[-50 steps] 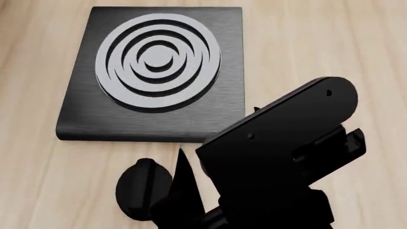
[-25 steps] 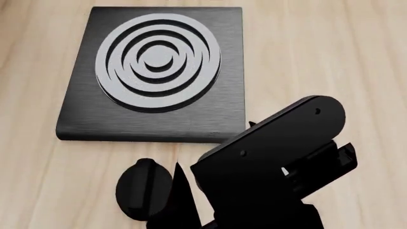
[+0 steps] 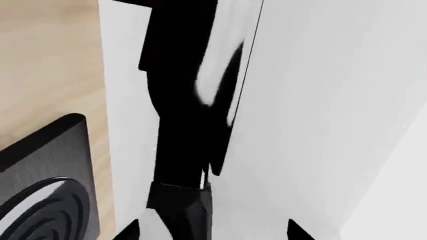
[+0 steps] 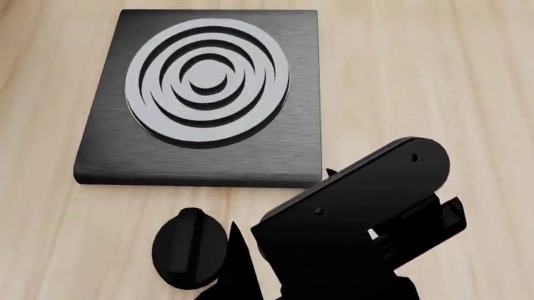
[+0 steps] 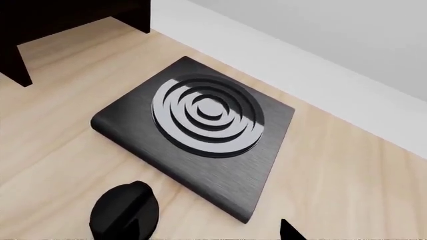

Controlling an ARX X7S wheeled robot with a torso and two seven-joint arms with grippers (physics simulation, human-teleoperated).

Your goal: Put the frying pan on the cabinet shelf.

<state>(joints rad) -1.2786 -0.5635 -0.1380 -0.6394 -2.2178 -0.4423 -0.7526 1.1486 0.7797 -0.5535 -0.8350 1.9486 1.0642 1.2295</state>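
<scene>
**Pan upright at the left wrist, hob plate and cabinet beyond**

Nearest the robot in the head view, a bulky black arm link [image 4: 359,215] fills the lower right of the picture and hides the worktop [image 4: 417,75] beneath it. Just beside it, lower left, a round black knob [image 4: 190,248] lies flat on the pale wood. The right wrist view shows this knob at its near edge, with the wood around it bare.

The frying pan [image 3: 190,85] appears only in the left wrist view. It stands close to the camera and almost edge-on, with a white reflection on its glossy inside and a thin pale rim down one side. Its black handle [image 3: 179,212] runs toward the camera, between the two dark tips of the left gripper [image 3: 210,234]. The tips barely enter the picture, so I cannot tell whether the jaws are clamped on the handle. The pan stands out against a plain white wall [image 3: 333,100].

Of the right gripper [image 5: 212,231], only small dark tips show at the edge of its own view. How wide its jaws stand cannot be told.

Farther off, the square black hob plate [image 4: 200,156] with grey concentric rings rests flat on the worktop, a little beyond the knob.

Farthest, in the right wrist view, the dark brown cabinet [image 5: 67,17] stands past the hob plate's far corner, two legs [image 5: 13,65] on the wood. No shelf surface can be made out.
</scene>
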